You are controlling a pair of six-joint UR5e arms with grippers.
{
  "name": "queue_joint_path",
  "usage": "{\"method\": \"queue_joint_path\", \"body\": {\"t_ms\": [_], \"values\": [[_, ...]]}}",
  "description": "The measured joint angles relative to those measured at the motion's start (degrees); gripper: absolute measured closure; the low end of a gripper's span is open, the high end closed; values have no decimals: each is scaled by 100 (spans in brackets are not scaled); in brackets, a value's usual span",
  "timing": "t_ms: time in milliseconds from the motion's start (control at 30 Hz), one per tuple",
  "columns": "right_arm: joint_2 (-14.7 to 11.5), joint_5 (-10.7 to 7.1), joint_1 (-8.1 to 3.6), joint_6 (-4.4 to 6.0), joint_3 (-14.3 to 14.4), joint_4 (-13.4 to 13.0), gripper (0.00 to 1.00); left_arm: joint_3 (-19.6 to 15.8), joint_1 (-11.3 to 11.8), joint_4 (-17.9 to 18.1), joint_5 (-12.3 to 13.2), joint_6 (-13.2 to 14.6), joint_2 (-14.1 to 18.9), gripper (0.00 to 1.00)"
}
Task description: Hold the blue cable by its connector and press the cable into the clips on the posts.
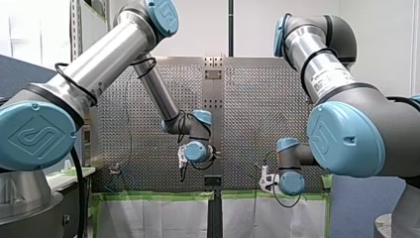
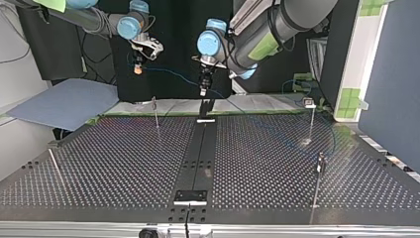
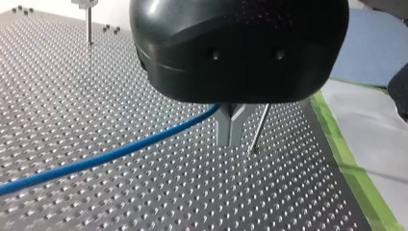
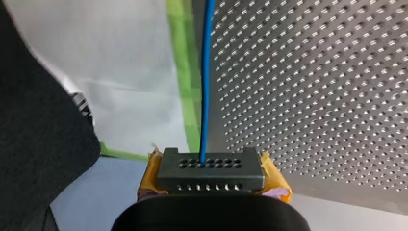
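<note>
Right wrist view: straight blue cable (image 4: 206,72)

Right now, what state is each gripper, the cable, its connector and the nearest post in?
left gripper: shut on the blue cable.
right gripper: shut on the connector.
blue cable: in the air, strung between both grippers.
connector: clamped between yellow pads.
post: upright, no cable on it.

Arms: 2, left arm (image 1: 99,64) and right arm (image 1: 327,74)
Grippers: 2, left gripper (image 3: 231,138) and right gripper (image 4: 211,175), two fingers each
Cable (image 3: 120,154): 1, blue
Connector (image 4: 210,163): 1, black
Posts (image 2: 155,113): 4 thin ones in top view
Table (image 2: 124,163): 1, perforated
Rail (image 2: 200,153): 1, dark, down the table's middle
Sheet (image 2: 64,101): 1, blue-grey, at top view's left
</note>
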Motion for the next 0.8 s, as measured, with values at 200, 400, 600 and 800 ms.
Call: {"method": "queue_joint_path", "body": {"t_ms": [200,400,600,800], "values": [[2,-266,-182,-262,165,-249,100,308,-111,-1,1,-17,-309,100],[3,-599,-269,-301,140,-434,100,615,-255,-83,-19,6,-616,100],[3,-904,-511,-275,0,-623,100,909,-340,-80,-53,-4,-909,100],[4,-1208,-733,-286,-96,-648,100,1227,-573,-126,-200,-55,-1227,100]]}}
